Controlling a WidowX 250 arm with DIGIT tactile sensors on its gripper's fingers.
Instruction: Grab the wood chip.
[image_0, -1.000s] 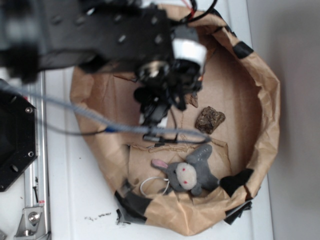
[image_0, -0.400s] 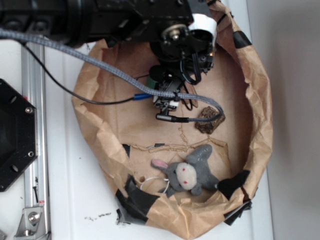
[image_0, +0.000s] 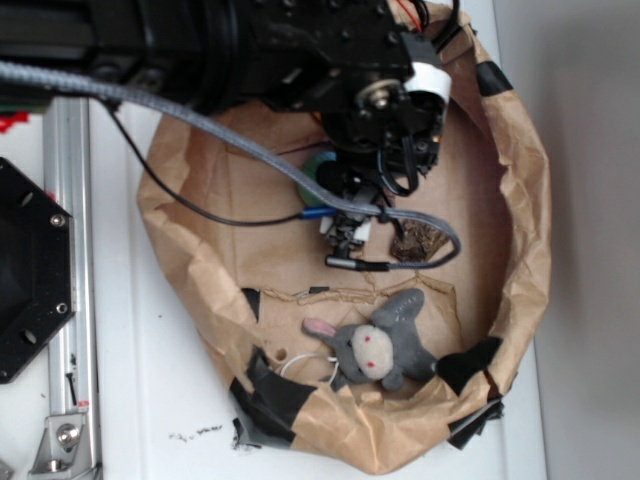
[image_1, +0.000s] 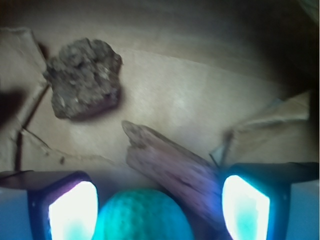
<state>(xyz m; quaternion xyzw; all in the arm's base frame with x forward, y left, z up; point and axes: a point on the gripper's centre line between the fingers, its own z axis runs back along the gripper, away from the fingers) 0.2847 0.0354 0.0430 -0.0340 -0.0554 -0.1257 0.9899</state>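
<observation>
In the wrist view the wood chip (image_1: 170, 167), a flat brown splinter, lies slantwise on the paper floor. Its lower end reaches in between my fingers, close to the right fingertip (image_1: 245, 205). My gripper (image_1: 157, 207) is open just above it, and the left fingertip (image_1: 70, 210) stands apart from the chip. A green ball (image_1: 145, 217) sits between the fingers at the bottom edge. In the exterior view the gripper (image_0: 352, 222) hangs over the bowl's middle and hides the chip.
A dark rough lump (image_1: 85, 77) (image_0: 418, 243) lies just beyond the chip. A grey plush animal (image_0: 380, 345) rests at the front of the brown paper bowl (image_0: 530, 200). The arm's grey cable (image_0: 430, 225) loops over the lump. A black plate (image_0: 30, 270) sits at left.
The arm has swung right and come down over the bowl floor. It now covers the spot where the small chip showed, and its cable drapes across the dark lump.
</observation>
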